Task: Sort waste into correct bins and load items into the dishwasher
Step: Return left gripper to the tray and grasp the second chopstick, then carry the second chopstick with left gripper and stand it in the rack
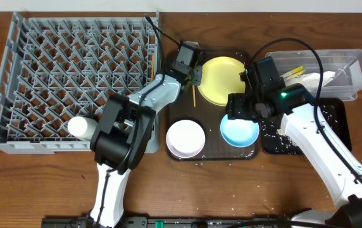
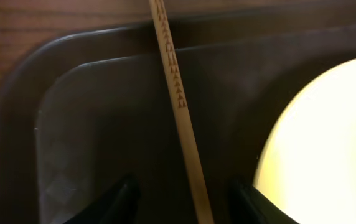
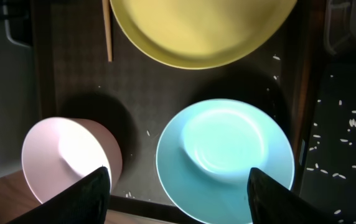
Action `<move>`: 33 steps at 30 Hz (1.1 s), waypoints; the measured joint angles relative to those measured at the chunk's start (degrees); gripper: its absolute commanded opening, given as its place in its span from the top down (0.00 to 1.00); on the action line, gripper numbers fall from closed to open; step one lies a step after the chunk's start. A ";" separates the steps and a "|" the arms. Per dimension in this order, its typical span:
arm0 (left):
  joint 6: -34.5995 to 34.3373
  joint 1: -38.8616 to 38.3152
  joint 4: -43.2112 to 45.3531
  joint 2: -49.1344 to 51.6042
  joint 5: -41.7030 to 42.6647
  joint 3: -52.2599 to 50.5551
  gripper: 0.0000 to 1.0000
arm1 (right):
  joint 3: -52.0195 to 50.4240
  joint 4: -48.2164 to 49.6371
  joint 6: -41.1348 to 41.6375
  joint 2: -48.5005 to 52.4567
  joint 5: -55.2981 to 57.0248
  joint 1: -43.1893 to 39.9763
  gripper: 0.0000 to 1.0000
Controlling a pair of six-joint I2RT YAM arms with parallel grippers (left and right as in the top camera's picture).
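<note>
The large square grey plastic dish rack fills the left of the table, with the small white cup lying near its front edge. A thin pale stick leans at the rack's right wall; it may be one of the wooden chopsticks, but the overhead view is too coarse to be sure. On the dark brown serving tray in the middle sit the round pale-yellow plate at the back, the cream-white bowl front left and the light-blue bowl front right. A thin wooden chopstick lies on the tray just left of the plate. The left gripper is low over that chopstick: its fingers are spread, one on each side of the stick, with clear gaps between them and the wood. The right gripper hangs above the front of the tray with its fingers partly open, over the light-blue bowl. At the far right, the clear plastic rectangular tub holds the crumpled white napkin and the slim yellow-green sachet wrapper. In front of it, the shallow black rectangular tray carries scattered whitish rice scraps.
</note>
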 measured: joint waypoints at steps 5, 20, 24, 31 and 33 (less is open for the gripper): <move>0.02 0.00 0.52 0.50 -0.24 0.00 0.64 | 0.00 0.00 0.00 0.00 0.00 0.00 0.32; -0.09 0.26 -3.72 0.50 -0.79 0.15 0.92 | 0.00 0.00 0.00 0.00 -0.02 0.04 0.34; -0.02 0.28 -6.23 -0.07 -0.31 0.50 0.92 | 0.00 -0.02 0.00 0.00 0.00 0.04 0.35; -0.02 0.28 -12.83 -6.36 2.73 0.28 0.92 | 0.00 -0.04 0.00 0.00 0.00 0.04 0.35; -0.02 0.28 -15.30 -10.56 3.10 0.26 0.92 | 0.00 -0.11 0.00 0.00 0.00 0.04 0.35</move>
